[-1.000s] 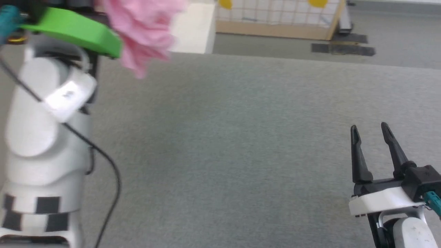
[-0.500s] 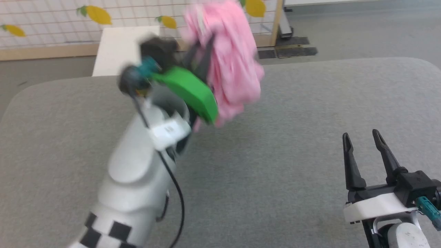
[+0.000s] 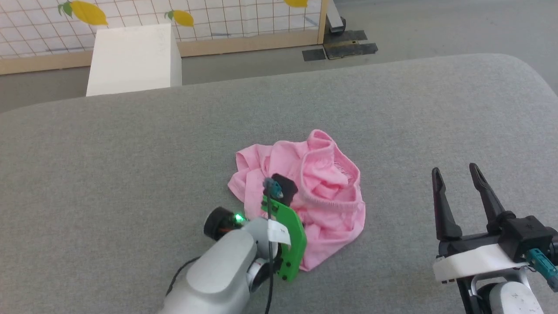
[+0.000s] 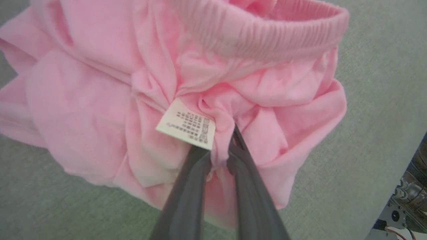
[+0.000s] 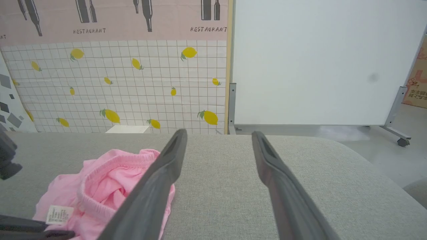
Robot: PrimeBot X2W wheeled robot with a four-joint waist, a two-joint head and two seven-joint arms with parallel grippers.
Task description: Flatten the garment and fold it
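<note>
The garment point(image 3: 324, 187), light pink shorts, lies crumpled in a heap on the grey table point(image 3: 130, 152), its gathered waistband point(image 4: 260, 30) curled on top. My left gripper point(image 4: 220, 150) comes down on the heap's near side, shut on a pinched fold just beside the white label point(image 4: 186, 125). In the head view its green wrist mount point(image 3: 290, 240) covers the fingers. My right gripper point(image 3: 455, 171) stands open at the lower right, well clear of the cloth, nothing between its fingers. From the right wrist, the garment point(image 5: 100, 186) lies left of that gripper point(image 5: 219, 135).
A white box point(image 3: 133, 59) stands beyond the table's far edge at the left. Behind it runs a lemon-patterned panel point(image 3: 174, 22), and a whiteboard on wheels point(image 5: 317, 60) stands further right. Bare grey table surface lies all around the heap.
The head camera has shifted. My left arm has come down with the garment, which hung bunched in the air before and now rests on the table. The right gripper stays open.
</note>
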